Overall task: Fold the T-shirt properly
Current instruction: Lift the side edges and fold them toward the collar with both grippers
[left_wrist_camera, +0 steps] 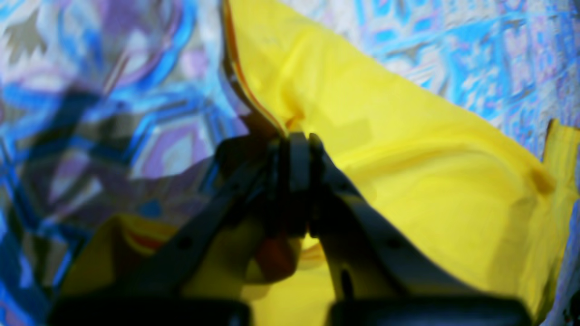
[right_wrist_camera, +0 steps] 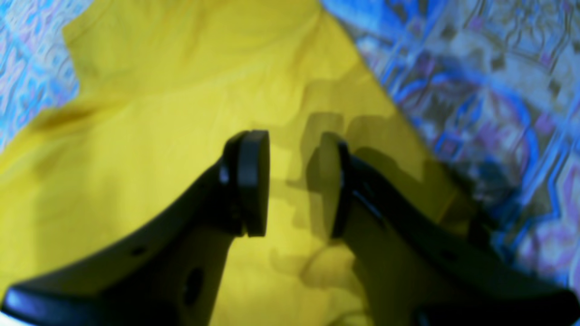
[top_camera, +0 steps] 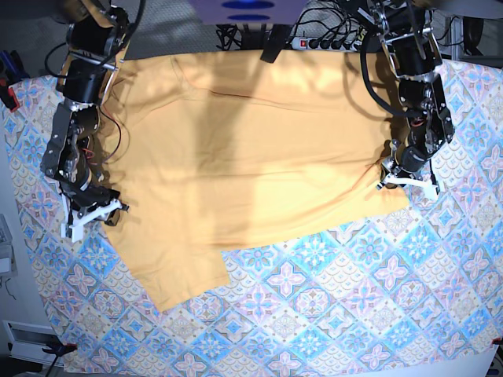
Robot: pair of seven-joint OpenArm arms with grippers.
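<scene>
The pale yellow-orange T-shirt (top_camera: 251, 157) lies spread wide across the patterned table, with one sleeve (top_camera: 185, 275) reaching toward the front. At the shirt's right edge in the base view, my left gripper (top_camera: 391, 179) is shut on the cloth. In the left wrist view its fingertips (left_wrist_camera: 297, 149) meet on the shirt's edge (left_wrist_camera: 408, 158), which puckers at the pinch. My right gripper (top_camera: 108, 210) is at the shirt's left edge. The right wrist view shows it open (right_wrist_camera: 293, 181) just over the yellow cloth (right_wrist_camera: 158, 113), with a gap between the pads.
A blue-and-pink patterned tablecloth (top_camera: 330, 298) covers the table around the shirt. A power strip with cables (top_camera: 314, 39) lies behind the back edge. Both arm bases stand at the back corners.
</scene>
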